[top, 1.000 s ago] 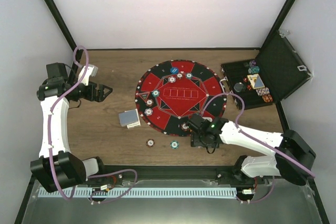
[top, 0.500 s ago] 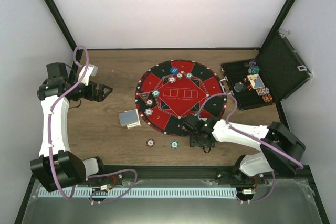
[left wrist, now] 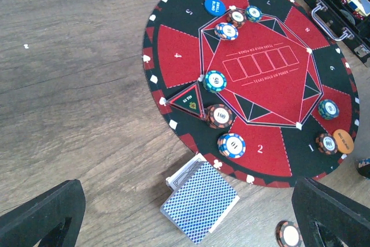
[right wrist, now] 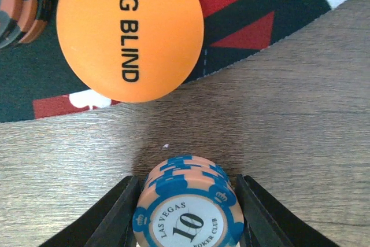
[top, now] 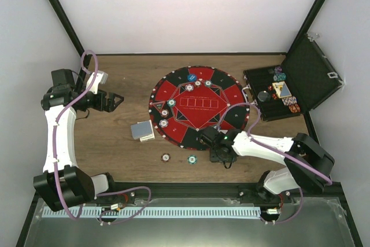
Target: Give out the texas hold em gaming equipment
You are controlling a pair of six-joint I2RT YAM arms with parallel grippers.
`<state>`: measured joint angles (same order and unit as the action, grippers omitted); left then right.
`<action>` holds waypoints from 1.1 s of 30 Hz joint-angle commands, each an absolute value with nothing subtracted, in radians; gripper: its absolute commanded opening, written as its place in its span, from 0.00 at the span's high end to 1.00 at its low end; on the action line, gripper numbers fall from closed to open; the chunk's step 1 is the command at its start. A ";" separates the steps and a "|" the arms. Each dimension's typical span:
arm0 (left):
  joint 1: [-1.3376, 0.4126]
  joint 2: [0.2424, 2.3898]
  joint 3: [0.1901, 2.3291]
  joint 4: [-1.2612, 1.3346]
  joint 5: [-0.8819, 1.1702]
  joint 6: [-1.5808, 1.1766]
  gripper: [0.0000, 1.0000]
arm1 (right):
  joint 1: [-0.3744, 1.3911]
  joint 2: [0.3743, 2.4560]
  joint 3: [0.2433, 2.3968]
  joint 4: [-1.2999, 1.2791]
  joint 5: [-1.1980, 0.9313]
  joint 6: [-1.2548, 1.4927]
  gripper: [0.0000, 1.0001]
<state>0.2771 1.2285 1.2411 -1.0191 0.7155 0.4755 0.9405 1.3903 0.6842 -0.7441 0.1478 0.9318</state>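
**Inspector:** Right arm first.

**Assistant:** The right gripper (right wrist: 186, 182) is clenched on a stack of orange-and-blue chips (right wrist: 186, 224), with one finger against each side. The top chip reads 10. The stack stands on bare wood, just off the mat's rim.

**Inspector:** What is nearest to it?

**Assistant:** An orange Big Blind disc (right wrist: 130, 30) on the mat's dark border, apart from the stack.

**Inspector:** Left arm?

**Assistant:** The left gripper (top: 117, 102) is released, jaws wide with nothing between them. It is at the table's far left, well apart from the mat.

**Inspector:** Surface?

**Assistant:** A brown wooden table (top: 115, 143). A round red-and-black mat (top: 231, 93) lies at centre, with chip stacks spread over it. A deck of cards (top: 141, 130), blue backs up, sits just beside the mat's left rim. A reddish loose chip (top: 166, 157) and a teal loose chip (top: 192, 159) lie on the wood towards the front. An open black case (top: 315, 76) is at the far right.

**Inspector:** Room?

**Assistant:** White walls, with black frame posts (top: 60, 13) at the corners.
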 commanded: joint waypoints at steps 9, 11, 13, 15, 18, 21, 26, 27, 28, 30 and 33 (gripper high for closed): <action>0.281 1.227 1.228 -1.003 0.726 0.483 0.00 | 0.950 1.387 0.711 -0.775 0.168 0.926 0.51; 0.282 1.226 1.227 -1.002 0.727 0.484 0.00 | 0.950 1.389 0.712 -0.775 0.165 0.924 0.50; 0.281 1.226 1.224 -1.002 0.729 0.483 0.00 | 0.951 1.388 0.713 -0.775 0.166 0.924 0.50; 0.281 1.226 1.218 -1.001 0.729 0.486 0.00 | 0.951 1.387 0.718 -0.778 0.167 0.924 0.50; 0.281 1.224 1.212 -0.999 0.727 0.486 0.00 | 0.951 1.386 0.727 -0.782 0.169 0.922 0.50; 0.281 1.223 1.212 -0.999 0.728 0.488 0.00 | 0.951 1.387 0.730 -0.784 0.172 0.921 0.51; 0.281 1.223 1.212 -0.999 0.728 0.488 0.00 | 0.951 1.385 0.729 -0.787 0.170 0.921 0.56; 0.281 1.223 1.210 -0.999 0.727 0.489 0.00 | 0.951 1.383 0.730 -0.789 0.172 0.922 0.58; 0.282 1.224 1.212 -0.998 0.728 0.488 0.00 | 0.951 1.382 0.731 -0.791 0.171 0.922 0.60; 0.281 1.224 1.212 -0.998 0.729 0.488 0.00 | 0.951 1.381 0.736 -0.796 0.172 0.921 0.63; 0.281 1.223 1.212 -1.000 0.731 0.488 0.00 | 0.951 1.375 0.747 -0.807 0.173 0.919 0.64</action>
